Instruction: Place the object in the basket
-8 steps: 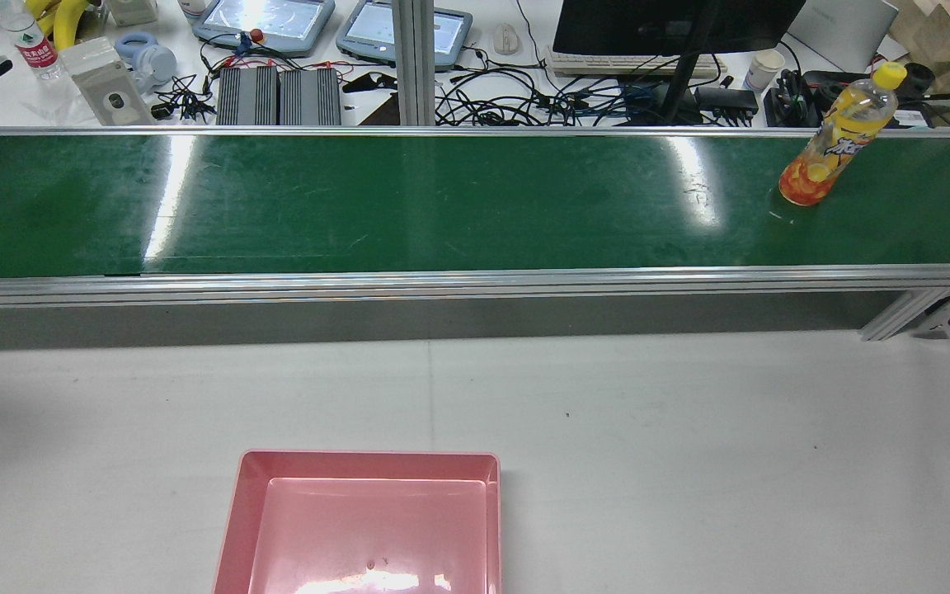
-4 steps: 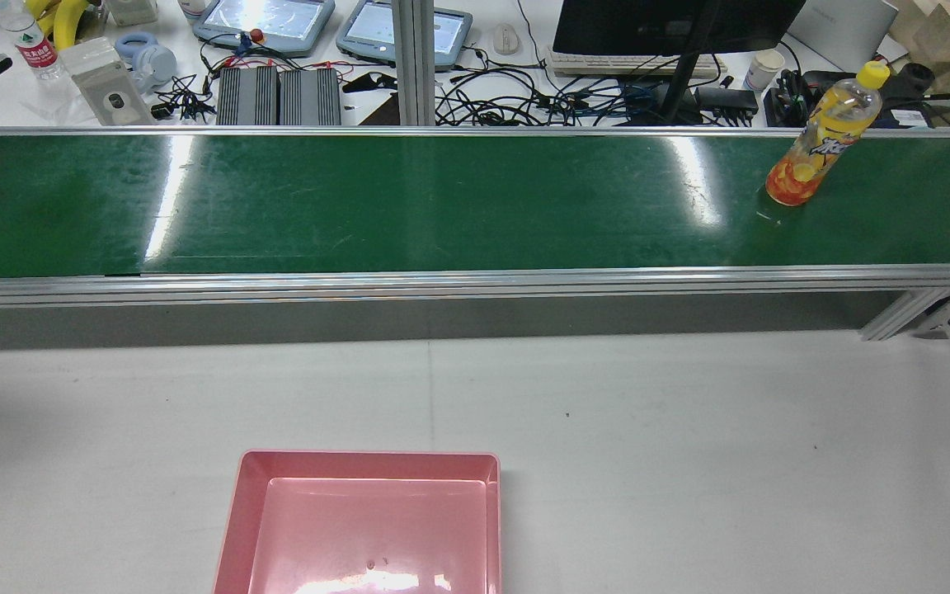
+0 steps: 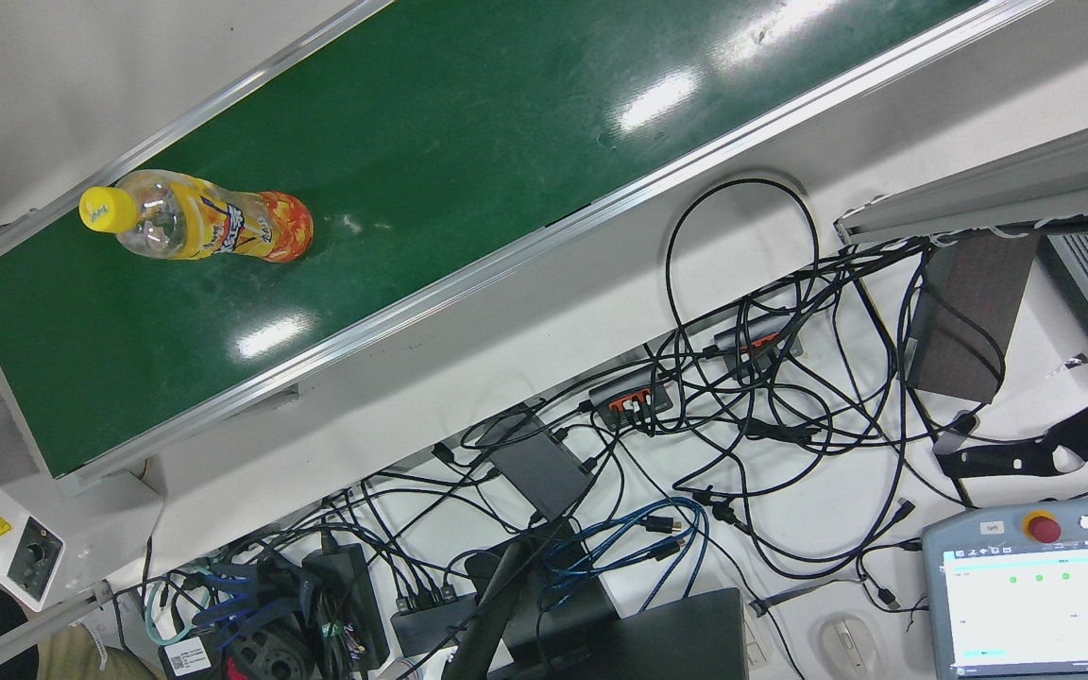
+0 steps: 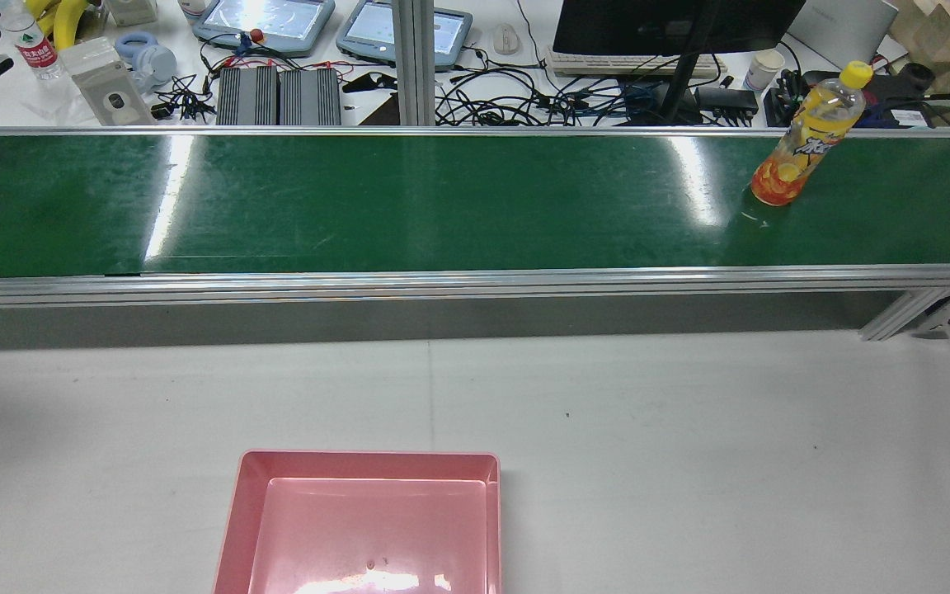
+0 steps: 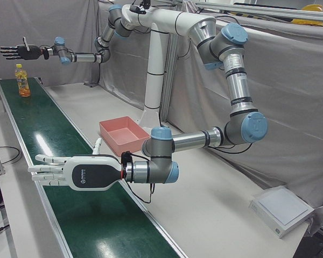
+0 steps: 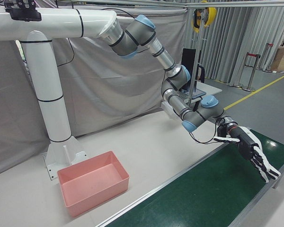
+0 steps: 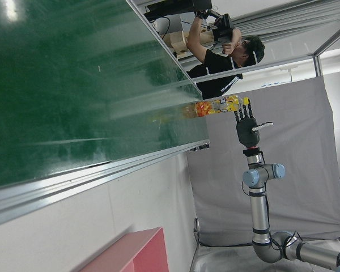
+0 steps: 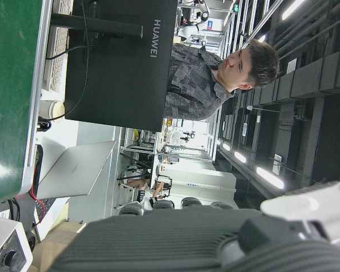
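Rear view: an orange drink bottle (image 4: 805,136) stands upright on the green conveyor belt (image 4: 409,202), upper right of frame. Pink basket (image 4: 364,520) sits on the white tabletop (image 4: 689,454), bottom centre. Left-front view: both hands (image 5: 78,171) (image 5: 16,51) hover spread, holding nothing.

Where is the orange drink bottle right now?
In the rear view, the orange drink bottle stands upright on the green conveyor belt, near its right end and far edge. The pink basket sits on the near table, left of centre.
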